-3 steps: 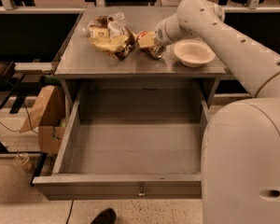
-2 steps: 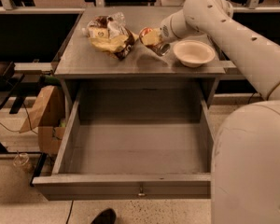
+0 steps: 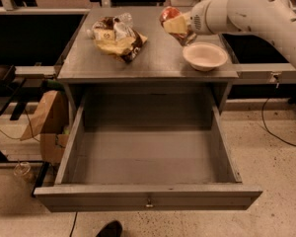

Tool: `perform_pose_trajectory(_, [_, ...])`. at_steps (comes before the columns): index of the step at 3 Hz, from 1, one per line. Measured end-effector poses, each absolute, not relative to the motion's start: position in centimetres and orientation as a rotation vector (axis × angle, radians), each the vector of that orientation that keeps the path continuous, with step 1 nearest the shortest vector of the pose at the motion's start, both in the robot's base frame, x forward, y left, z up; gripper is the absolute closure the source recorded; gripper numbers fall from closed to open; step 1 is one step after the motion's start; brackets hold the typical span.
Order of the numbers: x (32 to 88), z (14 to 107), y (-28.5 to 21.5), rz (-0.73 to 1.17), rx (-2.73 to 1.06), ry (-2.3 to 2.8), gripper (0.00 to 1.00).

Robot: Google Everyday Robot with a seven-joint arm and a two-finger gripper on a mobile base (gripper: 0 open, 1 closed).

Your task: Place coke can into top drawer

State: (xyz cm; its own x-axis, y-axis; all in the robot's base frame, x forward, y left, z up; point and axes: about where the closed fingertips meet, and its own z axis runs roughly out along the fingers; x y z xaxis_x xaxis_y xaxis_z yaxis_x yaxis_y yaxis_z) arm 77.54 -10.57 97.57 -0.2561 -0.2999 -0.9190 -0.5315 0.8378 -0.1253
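At the far left a cardboard box (image 3: 45, 118) leans beside the table (image 3: 153, 67), out of the way. On the tabletop, at about eleven o'clock from the drawer's middle, the snack bags (image 3: 116, 37) lie where they lay a second ago, untouched.

Below them the top drawer (image 3: 148, 197) stands pulled fully out, its floor bare and its front panel nearest the camera, just as before.

The change is further right. The coke can (image 3: 169, 14) has left the tabletop: a second ago it sat low beside the bags, and now it hangs clear above the surface, tilted, at about one o'clock from the drawer's middle. The gripper (image 3: 176, 26) has risen with it, fingers clenched on the can's body. The white bowl (image 3: 205, 56) rests at about four o'clock from the gripper, apart from it. The arm (image 3: 256, 9) reaches in from three o'clock.

So the pick looks done and the carry begins. The drawer's opening lies toward seven o'clock from the can, so the next move should swing it forward past the table edge and down.
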Motion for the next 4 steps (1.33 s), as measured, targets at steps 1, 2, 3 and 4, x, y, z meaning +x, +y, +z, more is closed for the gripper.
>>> perform_pose_trajectory(1, [73.8,99.3,-11.6,0.282,-0.659,1.816,1.0])
perform_pose_trajectory(2, [69.5,98.2,-12.4,0.329,-0.756,1.826,1.0])
perform_pose_trajectory(3, [66.8,94.7,-13.2,0.397,-0.872,1.879,1.0])
perform_pose_trajectory(4, [64.9,89.2,-13.3,0.502,-0.993,1.979,1.0])
